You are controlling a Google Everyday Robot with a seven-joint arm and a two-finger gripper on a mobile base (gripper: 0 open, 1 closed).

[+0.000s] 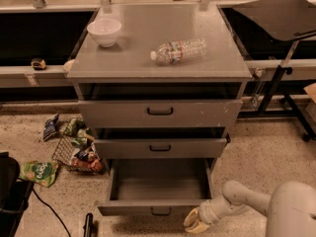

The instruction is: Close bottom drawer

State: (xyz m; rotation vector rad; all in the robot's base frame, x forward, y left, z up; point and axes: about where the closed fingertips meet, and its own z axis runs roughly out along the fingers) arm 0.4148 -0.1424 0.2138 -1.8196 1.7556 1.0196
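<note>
The bottom drawer (158, 209) of the grey cabinet (159, 113) stands pulled far out, its empty inside showing and its narrow front with a small black handle (161, 212) near the frame's lower edge. My gripper (195, 221) is at the end of the pale arm (247, 201) coming in from the lower right. It sits low at the right end of the drawer front, close to or touching it. The middle drawer (160, 147) above is slightly out.
A white bowl (104, 31) and a lying plastic bottle (178, 50) are on the cabinet top. Snack bags and a wire basket (74, 149) lie on the floor at left. A black stand (284, 80) is at right, and a dark object (10, 191) at lower left.
</note>
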